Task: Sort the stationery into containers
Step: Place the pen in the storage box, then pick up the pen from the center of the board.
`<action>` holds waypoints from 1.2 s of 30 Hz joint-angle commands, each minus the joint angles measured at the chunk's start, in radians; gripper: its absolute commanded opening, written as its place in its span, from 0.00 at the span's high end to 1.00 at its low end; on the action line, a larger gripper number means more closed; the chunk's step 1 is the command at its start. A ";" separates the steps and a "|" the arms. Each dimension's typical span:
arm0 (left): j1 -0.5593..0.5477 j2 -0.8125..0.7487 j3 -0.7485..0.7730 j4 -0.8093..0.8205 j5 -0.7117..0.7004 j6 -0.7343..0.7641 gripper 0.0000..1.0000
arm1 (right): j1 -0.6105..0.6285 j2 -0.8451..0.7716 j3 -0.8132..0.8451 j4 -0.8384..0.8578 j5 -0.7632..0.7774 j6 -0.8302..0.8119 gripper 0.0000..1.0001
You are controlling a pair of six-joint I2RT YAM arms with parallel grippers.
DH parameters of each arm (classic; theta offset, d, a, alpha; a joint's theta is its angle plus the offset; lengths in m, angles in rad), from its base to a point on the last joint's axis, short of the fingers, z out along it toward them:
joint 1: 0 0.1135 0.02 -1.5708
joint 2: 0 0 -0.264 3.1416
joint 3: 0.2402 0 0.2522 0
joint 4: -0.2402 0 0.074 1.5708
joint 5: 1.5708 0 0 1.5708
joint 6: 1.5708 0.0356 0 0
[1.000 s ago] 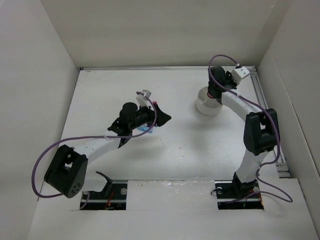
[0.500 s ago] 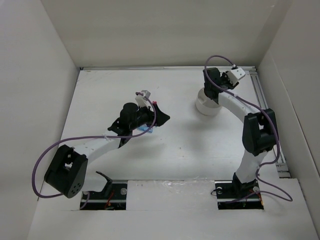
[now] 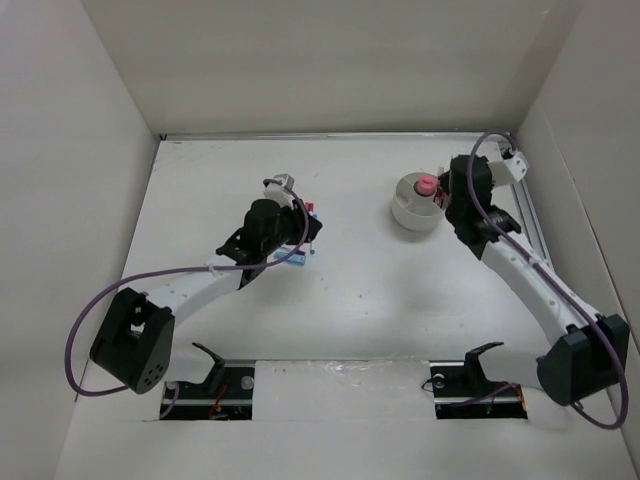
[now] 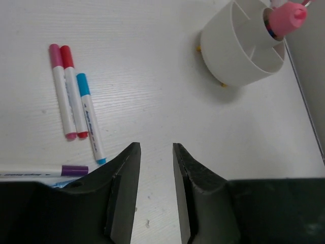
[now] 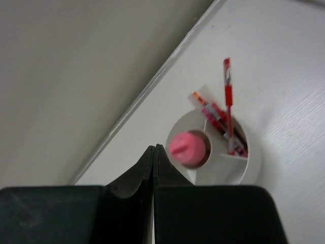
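Observation:
The round white tub (image 3: 412, 217) stands at the back right of the table. In the right wrist view a pink piece (image 5: 188, 147) sits in the tub's (image 5: 254, 158) centre hole and thin red pens (image 5: 227, 114) lean in one compartment. My right gripper (image 5: 154, 148) is shut on nothing, just beside the tub. Pink-, red- and blue-capped white markers (image 4: 73, 96) lie side by side on the table, with a purple-capped marker (image 4: 45, 171) nearer me. My left gripper (image 4: 156, 147) hovers to their right, open and holding nothing.
White walls enclose the table on three sides. A metal rail (image 3: 530, 215) runs along the right edge behind the right arm. Markers (image 3: 310, 212) poke out beside the left gripper (image 3: 300, 235) in the top view.
The right arm swung from over the tub to its right side and its jaws shut; the pink piece now shows in the tub's centre. The left gripper narrowed and turned toward the markers.

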 commanded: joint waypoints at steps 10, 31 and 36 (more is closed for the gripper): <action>-0.005 0.189 0.209 -0.270 -0.254 0.024 0.95 | 0.166 -0.162 -0.238 0.095 -0.382 0.014 1.00; -0.192 0.355 0.392 -0.434 -0.423 0.042 0.73 | 0.203 -0.173 -0.277 0.115 -0.544 -0.006 0.84; -0.203 0.407 0.435 -0.489 -0.478 0.005 0.63 | 0.194 -0.173 -0.277 0.115 -0.572 -0.006 0.66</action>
